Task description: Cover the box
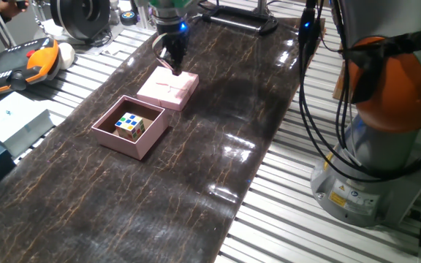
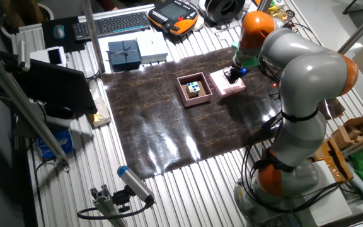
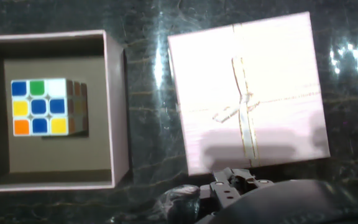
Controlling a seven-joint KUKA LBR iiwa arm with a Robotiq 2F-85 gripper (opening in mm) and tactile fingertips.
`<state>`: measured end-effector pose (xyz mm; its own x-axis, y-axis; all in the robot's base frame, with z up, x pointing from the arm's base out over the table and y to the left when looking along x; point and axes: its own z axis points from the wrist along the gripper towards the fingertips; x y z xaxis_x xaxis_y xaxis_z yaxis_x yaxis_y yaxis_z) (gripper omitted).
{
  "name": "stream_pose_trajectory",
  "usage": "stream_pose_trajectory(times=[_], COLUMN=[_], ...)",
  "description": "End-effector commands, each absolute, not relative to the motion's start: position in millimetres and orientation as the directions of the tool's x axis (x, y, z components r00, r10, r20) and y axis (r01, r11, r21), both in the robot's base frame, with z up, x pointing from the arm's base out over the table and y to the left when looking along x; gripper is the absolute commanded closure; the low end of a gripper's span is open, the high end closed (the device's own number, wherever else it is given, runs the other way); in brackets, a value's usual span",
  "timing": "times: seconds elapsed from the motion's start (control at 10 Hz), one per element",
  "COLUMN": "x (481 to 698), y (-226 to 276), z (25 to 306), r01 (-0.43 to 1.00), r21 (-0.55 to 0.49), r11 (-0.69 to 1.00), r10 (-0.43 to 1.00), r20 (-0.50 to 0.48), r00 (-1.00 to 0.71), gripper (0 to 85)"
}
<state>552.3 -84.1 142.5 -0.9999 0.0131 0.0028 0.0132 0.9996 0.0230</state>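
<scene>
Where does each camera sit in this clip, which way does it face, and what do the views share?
One fixed view: raised above the table's end, looking across the dark mat at the box and lid; the end effector shows at the top and the robot's base at the right.
The other fixed view: high and farther off, looking down on the whole table; most of the arm shows.
Hand view: on the hand, looking straight down; only the end effector's dark tip at the bottom edge shows.
All three share the box, its cube and the lid.
</scene>
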Motion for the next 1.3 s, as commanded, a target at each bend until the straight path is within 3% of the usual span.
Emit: stream_pose_trajectory(times=[0.0, 0.5, 1.2], x=[552.8, 553.0, 553.0], y=[-84.9, -84.8, -84.8], z=[141.8, 141.3, 141.3], r01=[0.013, 0.044, -0.022], r21=[0.021, -0.011, -0.055], r11=[1.0, 0.999, 0.998], r10=[0.013, 0.044, -0.023], r20=[0.0, -0.022, -0.01], r00=[-1.0, -0.999, -1.0], gripper=[84.3, 84.3, 84.3])
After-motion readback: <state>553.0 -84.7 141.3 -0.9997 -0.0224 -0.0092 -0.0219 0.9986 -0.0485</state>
